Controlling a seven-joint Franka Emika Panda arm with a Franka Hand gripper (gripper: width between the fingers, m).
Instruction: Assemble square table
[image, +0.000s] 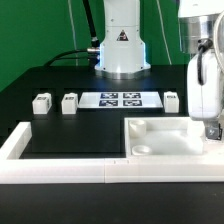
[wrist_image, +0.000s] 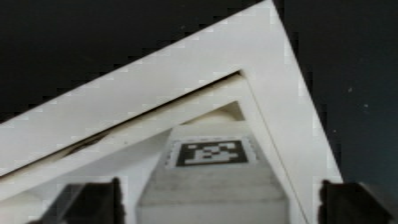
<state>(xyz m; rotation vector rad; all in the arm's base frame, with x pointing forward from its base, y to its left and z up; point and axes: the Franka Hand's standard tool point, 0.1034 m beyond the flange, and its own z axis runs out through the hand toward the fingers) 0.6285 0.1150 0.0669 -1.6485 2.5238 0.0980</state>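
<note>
The square table's white tray-like top (image: 165, 137) lies at the front of the exterior view's right, one round socket (image: 142, 149) showing in its near corner. My gripper (image: 211, 128) hangs at the top's right side. In the wrist view my gripper (wrist_image: 217, 206) is open. Its dark fingers (wrist_image: 89, 202) stand on either side of a white table leg, a gap on each side. The leg carries a black-and-white tag (wrist_image: 214, 153). Three small white leg blocks (image: 41, 101) (image: 69, 101) (image: 171, 99) stand in a row at the back of the black mat.
The marker board (image: 119, 99) lies flat between the leg blocks. A long white border rail (image: 60, 168) runs along the front and up the left side. The robot's base (image: 122, 48) stands behind the mat.
</note>
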